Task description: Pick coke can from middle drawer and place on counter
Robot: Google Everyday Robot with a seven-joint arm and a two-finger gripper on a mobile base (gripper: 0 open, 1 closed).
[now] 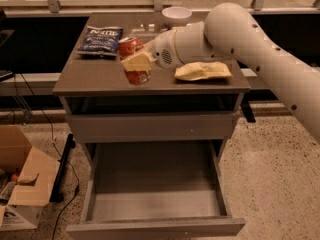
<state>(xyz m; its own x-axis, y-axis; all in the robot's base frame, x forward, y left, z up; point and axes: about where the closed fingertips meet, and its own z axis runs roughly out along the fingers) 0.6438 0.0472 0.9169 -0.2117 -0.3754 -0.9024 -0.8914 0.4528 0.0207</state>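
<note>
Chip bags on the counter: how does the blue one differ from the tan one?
The blue bag is dark with white lettering; the tan bag has a brown printed front. The blue bag sits back left; the tan bag sits front right. Both lie flat on the counter. The gripper holds the coke can between them.
</note>
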